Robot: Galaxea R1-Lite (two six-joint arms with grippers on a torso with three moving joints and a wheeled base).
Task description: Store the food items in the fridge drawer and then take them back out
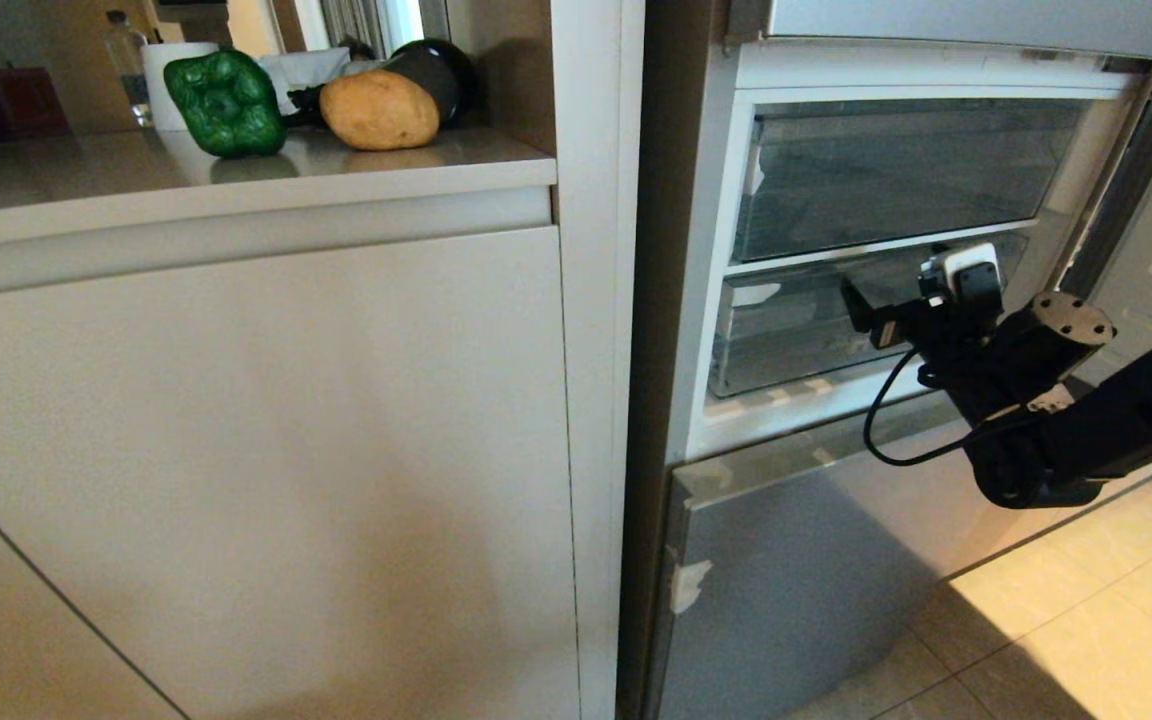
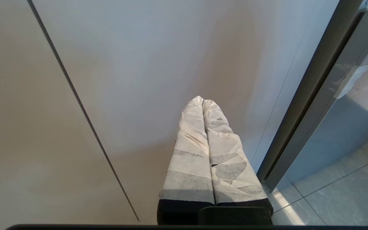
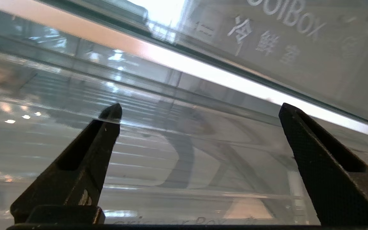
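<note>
Head view: the bell pepper (image 1: 226, 103) and the potato (image 1: 379, 110) lie side by side on the worktop (image 1: 136, 175) at about 11 o'clock, the pepper to the left, the two close but whether touching is hard to say. Neither is in the fridge. At 2 to 3 o'clock the fridge stands open; the fridge drawer (image 1: 786, 335) sits pushed in beneath the flat-fronted upper drawer (image 1: 896, 175). The right claw (image 1: 861, 310) reaches in from 3 o'clock and is right at the lower drawer's clear front, near its top edge.

Left wrist view: the left claw (image 2: 202, 100) has its taped fingers pressed together, holding nothing, and hangs before the pale cabinet front (image 2: 139, 64), with the silver fridge door (image 2: 347, 105) off at 3 o'clock. It looks parked.

Right wrist view: the right claw (image 3: 200, 110) is spread wide with nothing between its fingers (image 3: 107, 118). The transparent front of the fridge drawer (image 3: 187, 166) fills the space ahead; one fingertip seems to be touching or almost touching the plastic.

The step in hand appears to be pulling the drawer out. To do it well, the claw should hook or pinch the curved lip squarely, near the middle of the drawer's width, then pull straight outward along the rails. An off-centre or slanted pull could jam the bin, and a shallow hold on the smooth plastic could slip.
</note>
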